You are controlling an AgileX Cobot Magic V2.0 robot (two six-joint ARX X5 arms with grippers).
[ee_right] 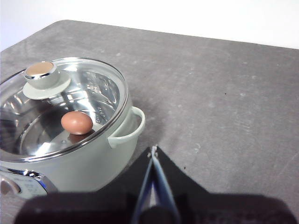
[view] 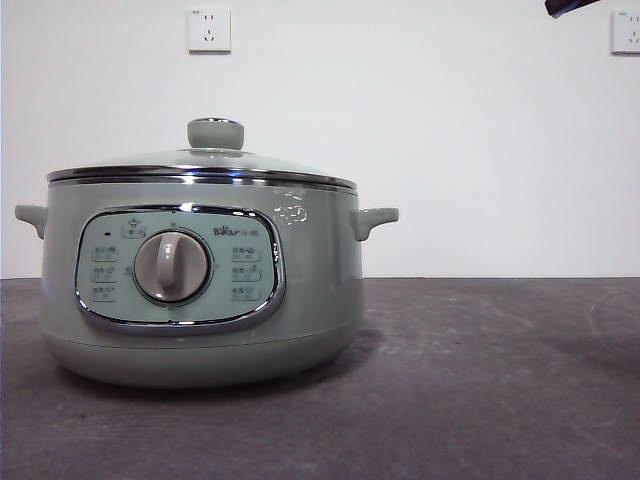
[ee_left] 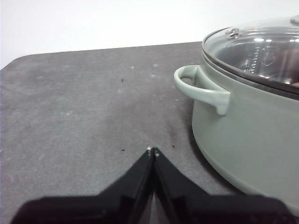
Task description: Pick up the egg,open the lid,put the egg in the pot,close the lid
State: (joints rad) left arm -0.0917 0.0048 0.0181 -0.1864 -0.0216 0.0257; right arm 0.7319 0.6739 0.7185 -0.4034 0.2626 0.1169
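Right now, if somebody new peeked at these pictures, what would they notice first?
First comes the big sage-green pot, standing on the dark table with its glass lid shut on top. Next, the right wrist view shows the little reddish-brown egg lying inside the pot, under the lid. Both arms wait off to the sides, the left end effector and right end effector each with jaws shut, holding nothing.

The left gripper (ee_left: pixel 153 151) has two matte black jaws, each a flat wedge that narrows from a wide base to a thin point. A small pale dot marks each tip. The right gripper (ee_right: pixel 153 150) has the same black wedge form, with bluish-grey inner faces. In the front view, a glossy black arm tip (view: pixel 570 6) shows.
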